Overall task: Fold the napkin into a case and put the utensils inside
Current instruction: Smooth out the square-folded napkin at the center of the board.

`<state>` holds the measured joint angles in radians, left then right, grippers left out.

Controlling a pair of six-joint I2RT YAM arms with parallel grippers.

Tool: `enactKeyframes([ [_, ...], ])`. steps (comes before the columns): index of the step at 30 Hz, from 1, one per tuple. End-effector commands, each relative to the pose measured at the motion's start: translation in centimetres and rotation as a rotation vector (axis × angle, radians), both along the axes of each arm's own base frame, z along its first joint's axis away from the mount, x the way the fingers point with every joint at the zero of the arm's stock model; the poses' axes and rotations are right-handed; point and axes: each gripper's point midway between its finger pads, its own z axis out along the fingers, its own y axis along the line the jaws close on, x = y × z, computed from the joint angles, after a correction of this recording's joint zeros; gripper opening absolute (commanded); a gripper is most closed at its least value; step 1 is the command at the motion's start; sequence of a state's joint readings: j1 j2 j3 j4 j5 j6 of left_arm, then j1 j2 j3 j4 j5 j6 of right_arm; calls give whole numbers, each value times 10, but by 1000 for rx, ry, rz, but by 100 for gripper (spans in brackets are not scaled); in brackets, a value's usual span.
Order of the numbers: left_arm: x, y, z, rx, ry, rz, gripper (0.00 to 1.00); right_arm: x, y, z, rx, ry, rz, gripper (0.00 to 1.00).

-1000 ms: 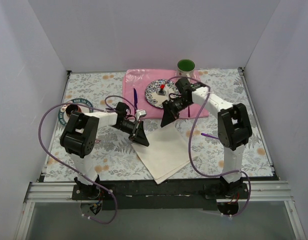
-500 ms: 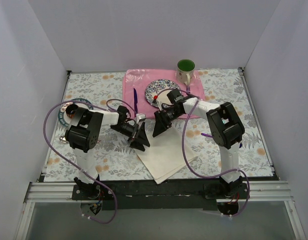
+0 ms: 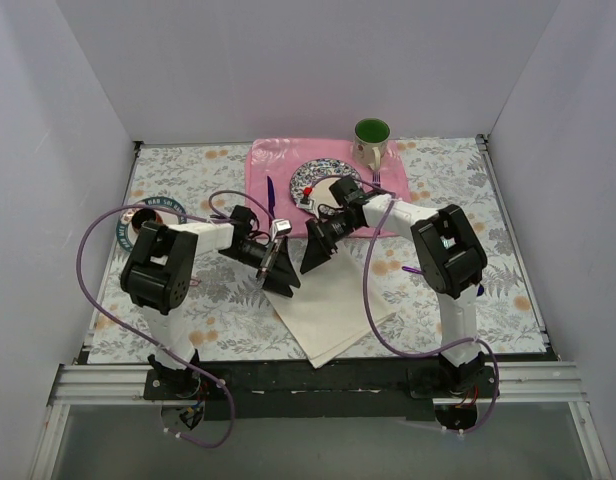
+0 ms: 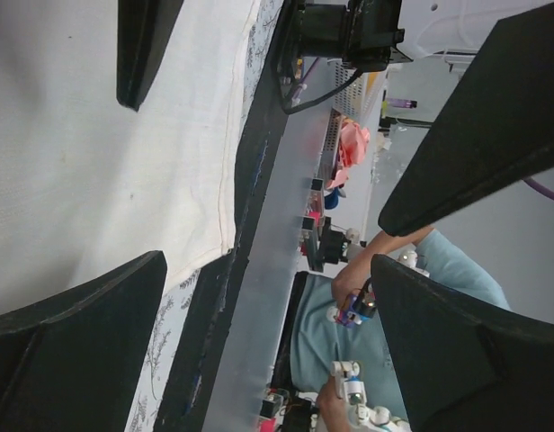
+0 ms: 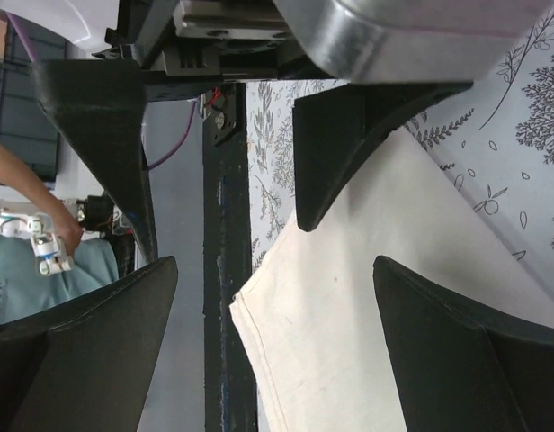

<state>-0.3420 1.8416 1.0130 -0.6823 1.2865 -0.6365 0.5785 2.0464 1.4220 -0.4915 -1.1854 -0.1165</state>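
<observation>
Cloth first: the cream-white square napkin (image 3: 336, 305) lies flat on the grey floral-print table cover (image 3: 188, 170), near the front edge and turned at an angle. It is doubled over, so two layered edges show at its near corner. I see a broad folded sheet, not a narrow pocket.

My left gripper (image 3: 279, 270) and right gripper (image 3: 317, 254) hang nose to nose over the napkin's far end, close together. On the left wrist feed the black fingers (image 4: 70, 351) stand wide apart with nothing between them and the cloth (image 4: 97, 162) beneath. The right wrist feed reads alike: its fingers (image 5: 475, 351) are spread wide and empty above the napkin's hemmed corner (image 5: 349, 324).

Behind them a pink rectangular placemat (image 3: 278, 160) carries a round patterned plate (image 3: 318, 172) and a thin dark purple knife (image 3: 271, 195). A cream mug with a green inside (image 3: 371, 135) stands at its far right corner.
</observation>
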Motion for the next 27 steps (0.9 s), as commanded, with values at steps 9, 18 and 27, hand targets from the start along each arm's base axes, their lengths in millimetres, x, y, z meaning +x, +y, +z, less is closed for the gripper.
enactKeyframes([
  [9,6,9,-27,-25,86,42,98,12,3,-44,-12,106,-10,99],
  [18,13,28,-50,1,189,118,98,18,-18,-63,-36,168,-8,99],
  [27,17,34,-25,10,41,130,98,25,-30,-60,-38,138,-20,99],
])
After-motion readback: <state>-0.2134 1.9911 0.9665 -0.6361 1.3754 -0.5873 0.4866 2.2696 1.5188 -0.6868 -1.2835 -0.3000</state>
